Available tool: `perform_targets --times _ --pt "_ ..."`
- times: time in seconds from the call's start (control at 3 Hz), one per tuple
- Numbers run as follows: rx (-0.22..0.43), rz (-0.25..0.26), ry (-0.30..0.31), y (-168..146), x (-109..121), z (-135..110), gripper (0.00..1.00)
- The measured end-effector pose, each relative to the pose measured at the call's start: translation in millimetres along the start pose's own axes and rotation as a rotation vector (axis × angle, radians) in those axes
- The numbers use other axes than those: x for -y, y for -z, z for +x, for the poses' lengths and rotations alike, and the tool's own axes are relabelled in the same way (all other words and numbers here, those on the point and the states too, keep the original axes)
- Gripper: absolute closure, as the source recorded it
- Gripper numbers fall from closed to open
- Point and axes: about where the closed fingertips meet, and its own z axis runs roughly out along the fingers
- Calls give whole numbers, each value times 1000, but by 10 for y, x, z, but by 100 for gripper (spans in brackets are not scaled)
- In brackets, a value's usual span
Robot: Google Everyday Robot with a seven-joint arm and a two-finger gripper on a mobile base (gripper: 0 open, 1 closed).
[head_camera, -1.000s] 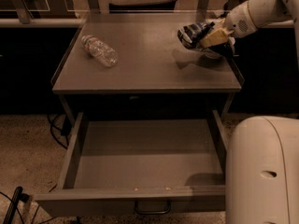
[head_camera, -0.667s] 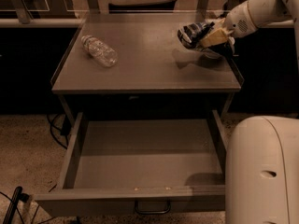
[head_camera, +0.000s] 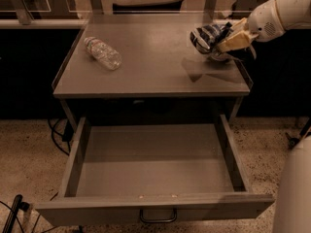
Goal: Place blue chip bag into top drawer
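Observation:
The blue chip bag [head_camera: 206, 36], dark blue foil with white print, is held in my gripper [head_camera: 221, 40] above the right side of the grey table [head_camera: 146, 67]. The gripper's tan fingers [head_camera: 233, 39] are shut on the bag, which is lifted off the tabletop and casts a shadow below. My white arm comes in from the upper right. The top drawer [head_camera: 155, 159] is pulled wide open below the table, its inside bare, its dark loop handle [head_camera: 158, 216] at the front edge.
A clear plastic water bottle [head_camera: 103, 53] lies on its side at the table's left. A bowl [head_camera: 218, 57] sits partly hidden under the gripper. A white part of my body [head_camera: 294, 193] fills the lower right. Cables lie on the speckled floor at left.

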Motion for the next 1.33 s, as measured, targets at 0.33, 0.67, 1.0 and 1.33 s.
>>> perform_targets --times 0.33,0.67,1.0,1.33 --pt "47 104 74 793 -500 -191 100" --pt "35 98 58 932 -1006 10 100" --pt "8 40 19 717 -1177 249 100" --pt "8 39 20 712 -1178 246 100"
